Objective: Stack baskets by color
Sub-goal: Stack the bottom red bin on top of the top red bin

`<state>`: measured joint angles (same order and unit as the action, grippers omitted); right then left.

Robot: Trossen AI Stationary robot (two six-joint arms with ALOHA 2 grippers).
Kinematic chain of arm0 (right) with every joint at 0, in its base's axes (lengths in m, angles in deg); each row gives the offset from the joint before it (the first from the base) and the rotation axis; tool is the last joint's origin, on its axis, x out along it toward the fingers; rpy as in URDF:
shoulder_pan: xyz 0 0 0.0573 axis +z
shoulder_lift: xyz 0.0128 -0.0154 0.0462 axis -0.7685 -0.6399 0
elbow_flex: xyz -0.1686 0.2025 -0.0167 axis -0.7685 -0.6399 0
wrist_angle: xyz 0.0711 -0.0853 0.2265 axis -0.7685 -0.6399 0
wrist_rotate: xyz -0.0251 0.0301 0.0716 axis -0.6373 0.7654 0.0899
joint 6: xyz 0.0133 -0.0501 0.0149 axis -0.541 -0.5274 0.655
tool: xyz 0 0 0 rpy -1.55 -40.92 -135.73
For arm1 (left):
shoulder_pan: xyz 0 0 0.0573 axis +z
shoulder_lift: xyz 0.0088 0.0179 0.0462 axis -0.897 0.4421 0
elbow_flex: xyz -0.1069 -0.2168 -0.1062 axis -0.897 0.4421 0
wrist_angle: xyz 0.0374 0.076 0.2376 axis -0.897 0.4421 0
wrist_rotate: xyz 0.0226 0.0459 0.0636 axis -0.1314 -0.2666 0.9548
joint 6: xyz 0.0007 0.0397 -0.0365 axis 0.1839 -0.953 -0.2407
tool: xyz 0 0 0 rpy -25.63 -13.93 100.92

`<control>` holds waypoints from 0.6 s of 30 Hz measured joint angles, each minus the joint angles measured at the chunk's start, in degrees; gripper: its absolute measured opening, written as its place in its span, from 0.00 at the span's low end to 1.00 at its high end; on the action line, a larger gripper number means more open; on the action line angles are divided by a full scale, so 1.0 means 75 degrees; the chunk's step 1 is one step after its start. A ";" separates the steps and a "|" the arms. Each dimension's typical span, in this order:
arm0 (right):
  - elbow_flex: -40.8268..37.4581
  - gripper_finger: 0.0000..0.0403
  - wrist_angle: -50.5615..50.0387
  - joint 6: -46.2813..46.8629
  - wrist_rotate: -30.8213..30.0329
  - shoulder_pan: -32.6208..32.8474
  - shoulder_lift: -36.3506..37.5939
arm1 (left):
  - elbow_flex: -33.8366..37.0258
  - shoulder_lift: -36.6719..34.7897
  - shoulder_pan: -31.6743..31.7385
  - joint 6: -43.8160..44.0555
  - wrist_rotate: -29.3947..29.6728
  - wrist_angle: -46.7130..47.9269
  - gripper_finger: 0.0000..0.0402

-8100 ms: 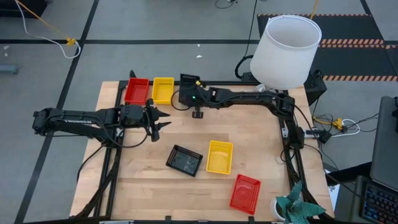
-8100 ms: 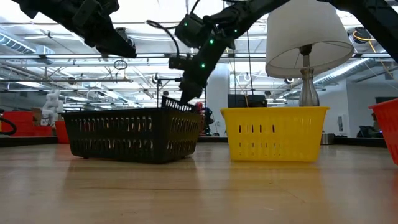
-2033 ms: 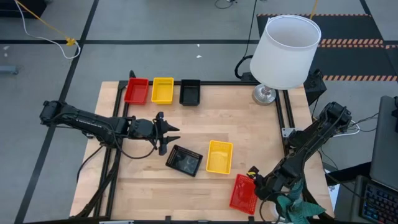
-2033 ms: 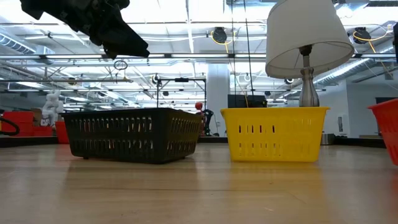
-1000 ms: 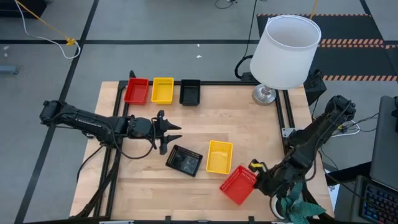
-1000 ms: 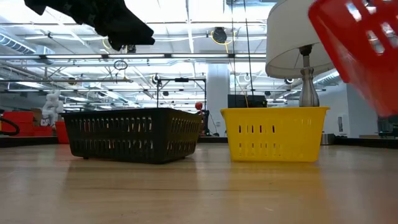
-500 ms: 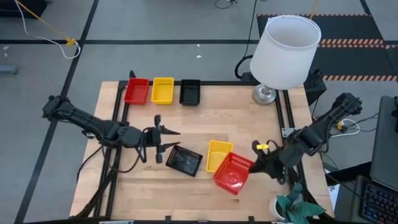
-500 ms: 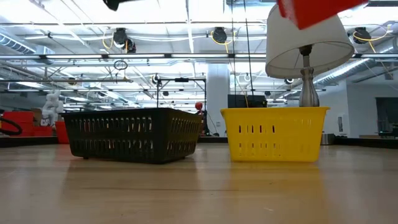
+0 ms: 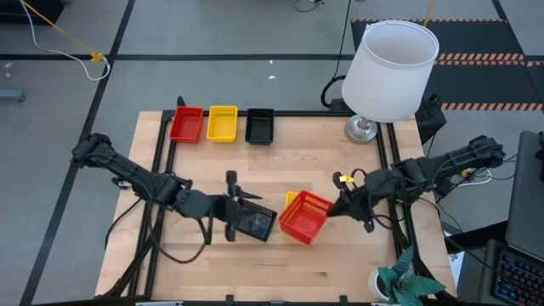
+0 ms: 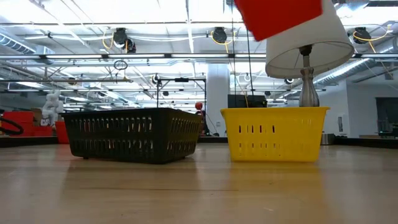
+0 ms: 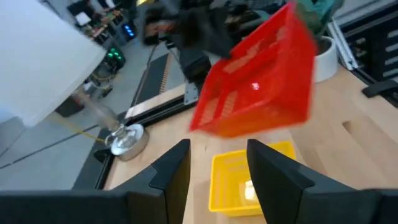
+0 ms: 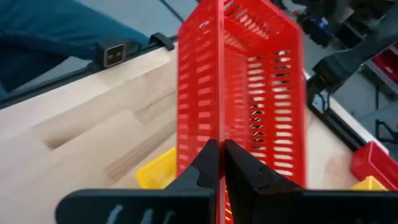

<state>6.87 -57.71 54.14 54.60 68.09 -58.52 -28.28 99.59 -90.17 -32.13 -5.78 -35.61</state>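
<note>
My right gripper (image 9: pixel 333 209) is shut on a red basket (image 9: pixel 303 218) and holds it in the air, over the near end of a yellow basket (image 9: pixel 291 200) on the table. In the low view the red basket (image 10: pixel 280 15) hangs high above the yellow basket (image 10: pixel 273 134). A black basket (image 9: pixel 255 223) rests on its bottom left of the yellow one. My left gripper (image 9: pixel 234 206) hovers open at the black basket's left edge, touching nothing. Its wrist view looks toward the red basket (image 11: pixel 258 84). My right gripper pinches one wall of the red basket at its rim (image 12: pixel 219 134), one finger (image 12: pixel 205 163) outside the wall and one inside. The fingers come roughly level from the table's right. The basket is lifted clear and tipped partway, its opening still facing mostly up.
At the table's far edge stand a red basket (image 9: pixel 187 124), a yellow basket (image 9: pixel 223 123) and a black basket (image 9: pixel 259 125) in a row. A white lamp (image 9: pixel 389 72) stands at the far right corner. A plant (image 9: pixel 408 285) sits at the near right corner.
My right gripper has carried the red basket up and toward the table's left, from the near right corner to above the yellow basket, and the basket has tipped. My left gripper has risen, rolled, and gone toward the near edge to the black basket.
</note>
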 joint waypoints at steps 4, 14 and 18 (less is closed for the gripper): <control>-0.0459 0.01 0.0688 -0.0235 0.0489 -0.0559 -0.0028 | -0.0945 0.0546 -0.0053 0.0057 -0.0152 0.0860 0.40; -0.0511 0.01 0.1095 -0.0821 0.1060 -0.1584 -0.0701 | -0.1664 0.1102 0.0343 -0.0288 -0.1103 0.1433 0.40; -0.0514 0.01 0.1410 -0.1122 0.1061 -0.1843 -0.1119 | -0.1670 0.1099 0.0753 0.0109 -0.2086 0.1733 0.40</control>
<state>3.01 -47.13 45.73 62.56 54.27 -66.91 -40.81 107.83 -84.53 -31.31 -21.43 -22.62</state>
